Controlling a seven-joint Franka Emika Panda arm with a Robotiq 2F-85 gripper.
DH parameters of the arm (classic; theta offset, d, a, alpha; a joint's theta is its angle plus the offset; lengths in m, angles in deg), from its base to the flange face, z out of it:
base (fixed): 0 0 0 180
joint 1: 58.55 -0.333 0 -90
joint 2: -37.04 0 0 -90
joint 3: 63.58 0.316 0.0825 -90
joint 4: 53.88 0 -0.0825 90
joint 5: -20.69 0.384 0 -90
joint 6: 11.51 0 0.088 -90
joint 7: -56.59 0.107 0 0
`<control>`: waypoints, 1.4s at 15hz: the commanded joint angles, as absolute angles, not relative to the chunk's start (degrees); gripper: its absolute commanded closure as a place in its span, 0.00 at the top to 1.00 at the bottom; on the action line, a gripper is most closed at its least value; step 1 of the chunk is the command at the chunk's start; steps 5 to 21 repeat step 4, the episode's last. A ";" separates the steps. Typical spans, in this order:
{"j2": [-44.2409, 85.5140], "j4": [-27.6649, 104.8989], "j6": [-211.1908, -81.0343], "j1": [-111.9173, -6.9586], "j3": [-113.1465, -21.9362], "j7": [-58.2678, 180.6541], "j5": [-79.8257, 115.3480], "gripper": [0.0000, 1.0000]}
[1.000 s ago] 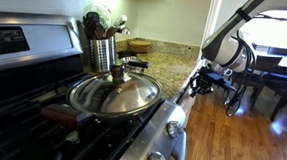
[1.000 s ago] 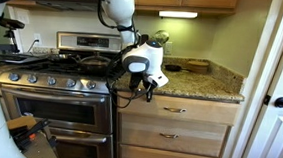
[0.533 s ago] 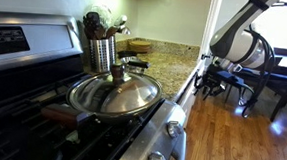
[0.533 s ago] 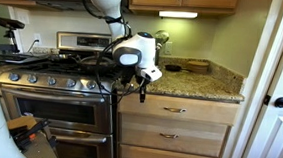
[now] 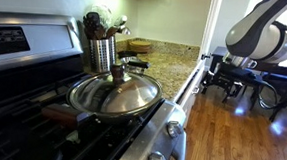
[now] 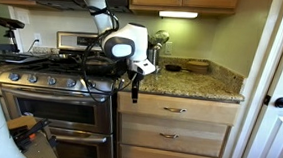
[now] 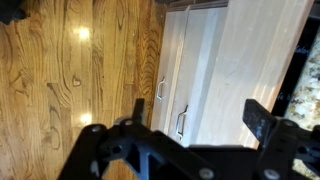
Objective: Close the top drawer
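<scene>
The top drawer (image 6: pixel 201 111), light wood with a metal handle, sits slightly out from the cabinet front under the granite counter in an exterior view. My gripper (image 6: pixel 136 82) hangs in front of the counter's left end, above and left of the drawer, apart from it, open and empty. In an exterior view it (image 5: pixel 218 79) floats out over the wood floor, away from the counter edge. The wrist view looks down the drawer fronts: the top drawer (image 7: pixel 255 60) is the broad panel beside the counter, and my gripper (image 7: pixel 200 115) stands wide open with nothing between the fingers.
A stove (image 6: pixel 56 83) stands left of the cabinet, with a lidded pan (image 5: pixel 115 93) and a utensil holder (image 5: pixel 101 49) near it. Lower drawers (image 6: pixel 173 136) sit beneath. A white door (image 6: pixel 280 99) is at the right. Chairs (image 5: pixel 274 83) stand on the wood floor.
My gripper has gone from shut to wide open and has backed off from the drawer front, rising a little. The drawer itself looks unchanged.
</scene>
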State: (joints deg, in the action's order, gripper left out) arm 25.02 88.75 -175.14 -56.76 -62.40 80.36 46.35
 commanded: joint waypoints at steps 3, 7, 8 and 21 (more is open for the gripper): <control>24.42 88.22 -174.99 -57.19 -62.82 80.36 46.41 1.00; 24.42 88.21 -175.00 -57.19 -62.82 80.36 46.41 1.00; 24.42 88.21 -175.00 -57.19 -62.82 80.36 46.41 1.00; 24.42 88.21 -175.00 -57.19 -62.82 80.36 46.41 1.00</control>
